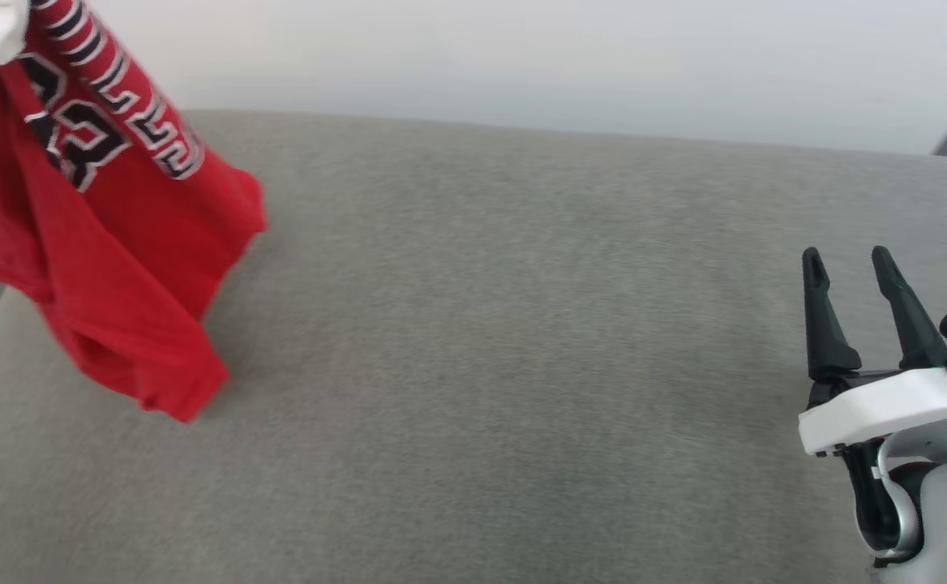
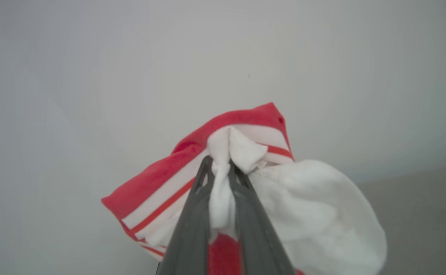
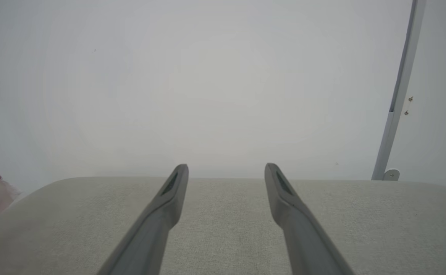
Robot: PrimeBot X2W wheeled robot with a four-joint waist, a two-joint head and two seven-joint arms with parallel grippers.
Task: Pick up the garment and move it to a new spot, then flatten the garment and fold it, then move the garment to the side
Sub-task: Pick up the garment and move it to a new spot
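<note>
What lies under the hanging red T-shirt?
The grey fabric surface lies under the red T-shirt. Whether the hem touches it is unclear; the patch behind the cloth is covered.

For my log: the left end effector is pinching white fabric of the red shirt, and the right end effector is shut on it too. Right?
No. The right end effector is open and holds nothing, as the right wrist view shows. The left end effector does pinch white fabric of the shirt.
</note>
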